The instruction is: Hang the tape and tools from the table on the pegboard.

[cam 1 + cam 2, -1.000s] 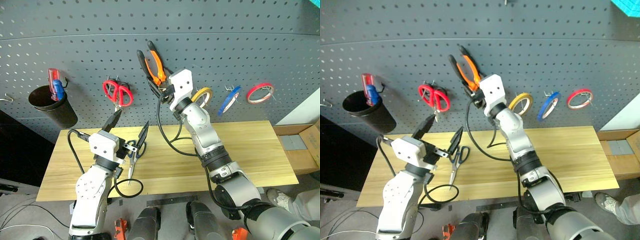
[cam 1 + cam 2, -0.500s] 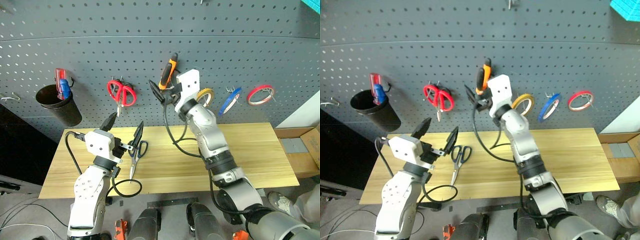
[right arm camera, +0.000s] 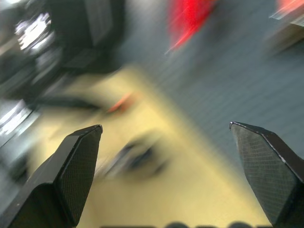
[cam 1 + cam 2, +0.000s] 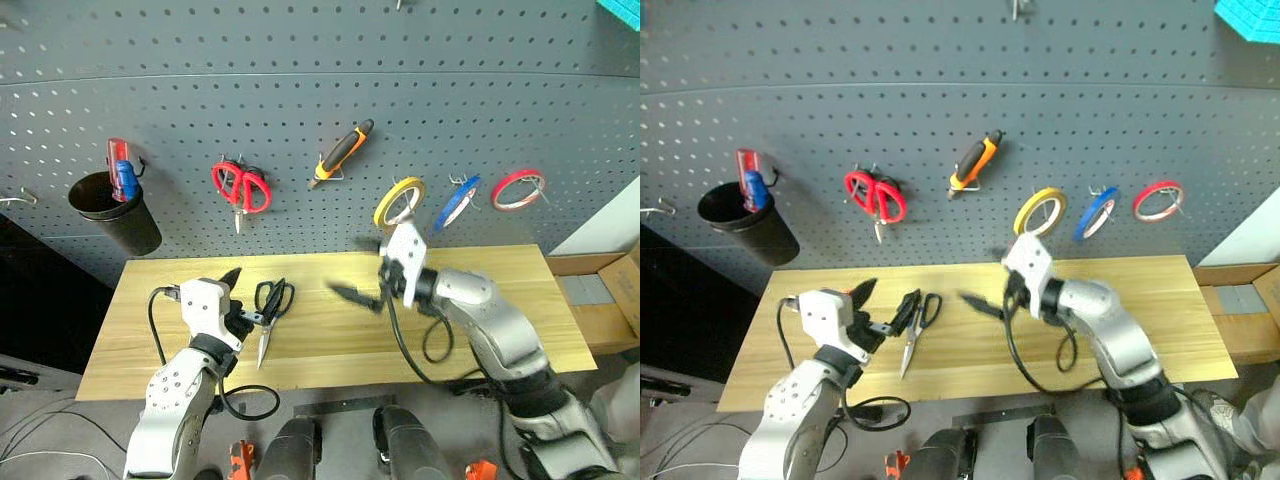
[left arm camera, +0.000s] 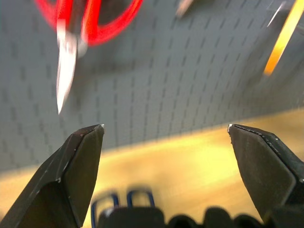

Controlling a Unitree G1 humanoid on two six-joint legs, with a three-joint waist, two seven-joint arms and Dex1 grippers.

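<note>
While your left gripper [image 4: 256, 302] hangs with its fingers spread and empty, the scissors [image 4: 269, 311] lie on the table [image 4: 500, 330] just beside it, toward the middle. Their blue loops point at the pegboard [image 4: 300, 90] and the blades point back at you. Your right gripper [image 4: 358, 270], also spread and empty, is farther off, so the left looks better placed.
</note>
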